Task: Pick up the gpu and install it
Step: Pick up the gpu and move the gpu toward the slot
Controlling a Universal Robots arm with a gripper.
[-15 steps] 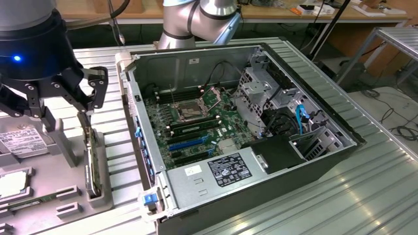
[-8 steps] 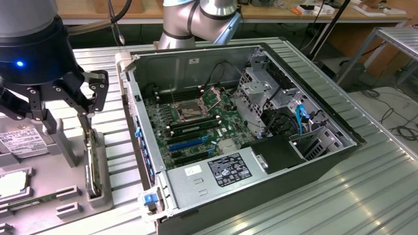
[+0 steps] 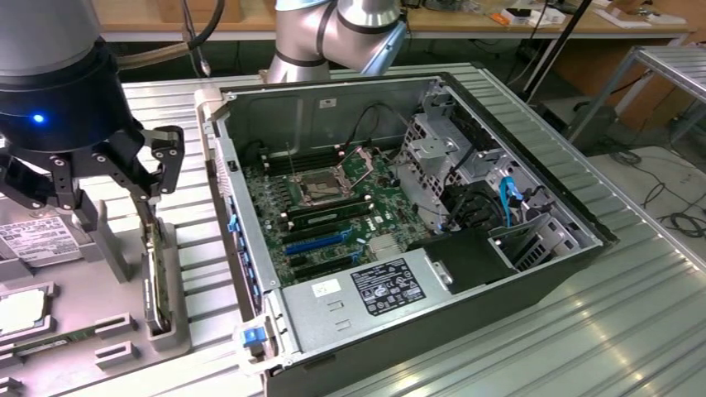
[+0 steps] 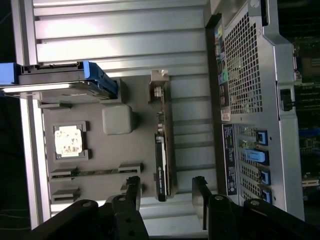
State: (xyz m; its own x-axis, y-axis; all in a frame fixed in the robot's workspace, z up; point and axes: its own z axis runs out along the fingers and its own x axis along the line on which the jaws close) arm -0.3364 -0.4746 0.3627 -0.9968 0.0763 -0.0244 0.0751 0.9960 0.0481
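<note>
The gpu (image 3: 155, 277) stands on its long edge in a slot of the grey holder tray (image 3: 121, 289), at the exterior view's left, beside the open computer case (image 3: 574, 248). In the wrist view the gpu (image 4: 160, 167) is a thin dark strip with its silver bracket (image 4: 159, 86) at one end. My gripper (image 3: 111, 186) hangs open just above the card's far end. In the wrist view the gripper (image 4: 167, 195) has one finger on each side of the card's line and holds nothing. Blue expansion slots (image 3: 312, 241) lie on the motherboard (image 3: 364, 194) inside the case.
The tray (image 4: 135, 107) also carries a hard drive in a blue caddy (image 4: 60, 82), a processor chip (image 4: 69, 140) and a memory stick (image 4: 95, 172). The case's rear panel (image 4: 250, 75) stands close beside the tray. All rests on a ribbed metal table (image 3: 617, 331).
</note>
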